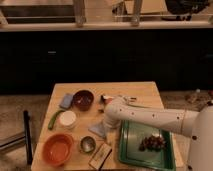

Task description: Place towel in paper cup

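Note:
The towel [98, 129] is a small grey-blue cloth lying on the wooden table [145, 91], left of the green tray. The paper cup [67, 119] is white, seen from above, standing on the left part of the table. My white arm reaches in from the right. My gripper [105, 118] points down at the towel's upper right edge, mostly hidden by the wrist. I cannot tell whether it touches the towel.
A dark red bowl [83, 99] and a blue sponge [65, 101] sit at the back left. An orange bowl [57, 149], a metal cup [87, 144] and a small box [101, 155] are at the front. The green tray [131, 150] holds grapes [152, 142].

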Robot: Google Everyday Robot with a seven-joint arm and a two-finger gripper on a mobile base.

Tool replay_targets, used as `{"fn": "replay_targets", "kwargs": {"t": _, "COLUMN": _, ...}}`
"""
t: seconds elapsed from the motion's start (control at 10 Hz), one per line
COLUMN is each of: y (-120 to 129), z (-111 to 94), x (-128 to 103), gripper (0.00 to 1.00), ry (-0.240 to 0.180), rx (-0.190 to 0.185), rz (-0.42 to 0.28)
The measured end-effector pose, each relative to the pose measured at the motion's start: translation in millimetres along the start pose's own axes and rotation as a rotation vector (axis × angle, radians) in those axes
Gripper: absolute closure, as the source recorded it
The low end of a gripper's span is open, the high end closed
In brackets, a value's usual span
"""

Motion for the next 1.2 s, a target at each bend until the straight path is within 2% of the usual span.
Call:
{"fn": "replay_targets", "kwargs": {"t": 0.3, "y": -0.4, "z": -1.7, "x": -0.2, "gripper": 0.52, "ry": 0.0, "rx": 0.001, "rz": 0.001}}
{"fn": "replay_targets", "kwargs": {"t": 0.5, "y": -2.1, "z": -6.9, "x": -1.0, "gripper": 0.74, "ry": -0.003, "rx": 0.003, "rz": 0.004}}
{"fn": "replay_targets", "kwargs": {"t": 0.6, "y": 5.1, "z": -6.1, "x": 0.7, "gripper": 0.82, "ry": 0.002, "rx": -0.015, "rz": 0.006}}
{"fn": "replay_targets", "kwargs": {"t": 0.8, "y": 2.9, "z": -8.7, "x": 2.2, "gripper": 0.99, "ry": 0.001, "rx": -0.006, "rz": 0.004}}
{"fn": "replay_targets", "kwargs": {"t": 1.0, "y": 1.9, "z": -9.0, "x": 2.0, "gripper": 1.0, "ry": 0.001, "rx": -0.003, "rz": 0.003}}
{"fn": "replay_targets", "kwargs": {"t": 1.1, "y": -2.6, "z": -10.5, "x": 0.8, "gripper": 1.0, "ry": 0.0, "rx": 0.011, "rz": -0.005}}
{"fn": "replay_targets", "kwargs": {"t": 1.2, "y": -1.0, "z": -10.3, "x": 0.5, "gripper": 1.0, "ry": 0.001, "rx": 0.006, "rz": -0.005}}
